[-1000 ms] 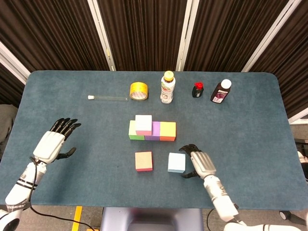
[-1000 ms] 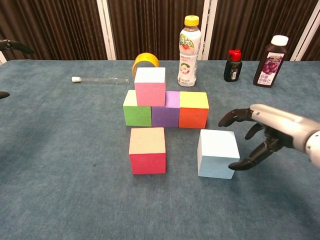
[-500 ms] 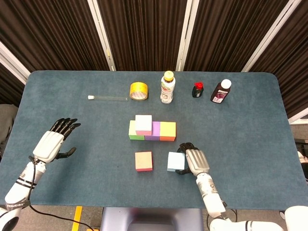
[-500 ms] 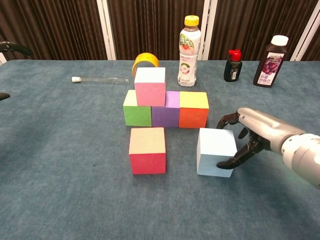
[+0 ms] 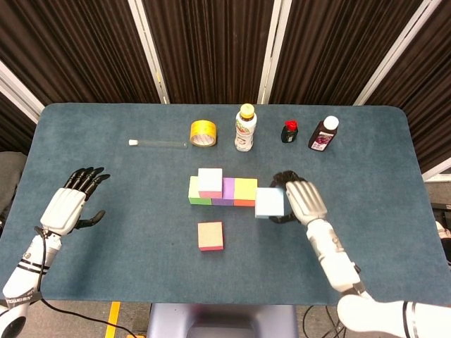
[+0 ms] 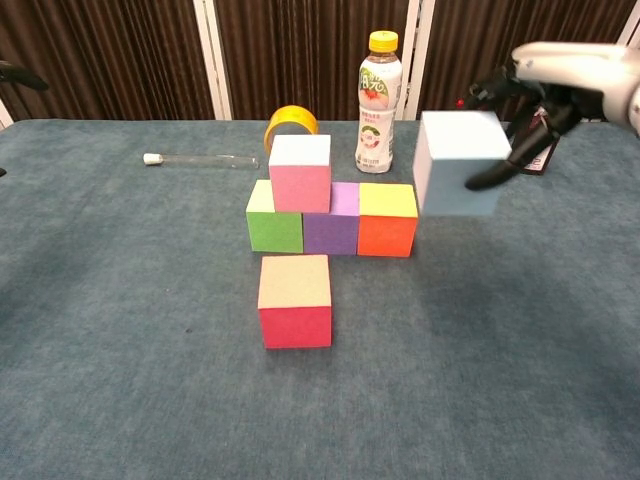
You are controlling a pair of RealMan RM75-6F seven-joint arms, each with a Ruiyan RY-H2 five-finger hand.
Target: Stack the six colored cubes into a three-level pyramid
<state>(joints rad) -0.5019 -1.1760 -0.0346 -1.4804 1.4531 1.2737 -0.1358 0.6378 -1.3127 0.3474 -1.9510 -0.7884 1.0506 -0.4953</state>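
Right hand [image 6: 545, 75] grips pale blue foam cube [image 6: 460, 163], lifted off blue-grey table [image 6: 120, 350], just right of orange cube [image 6: 387, 220]. Row green cube [image 6: 272, 217], purple cube [image 6: 340, 220], orange; pink cube [image 6: 300, 172] on top. Red cube [image 6: 295, 300] in front. Left hand [image 5: 67, 204] spread, holding nothing.

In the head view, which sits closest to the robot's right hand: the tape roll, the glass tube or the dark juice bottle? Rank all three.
From the right hand:
1. Dark juice bottle, just behind it.
2. Tape roll, back left.
3. Glass tube, farthest left.
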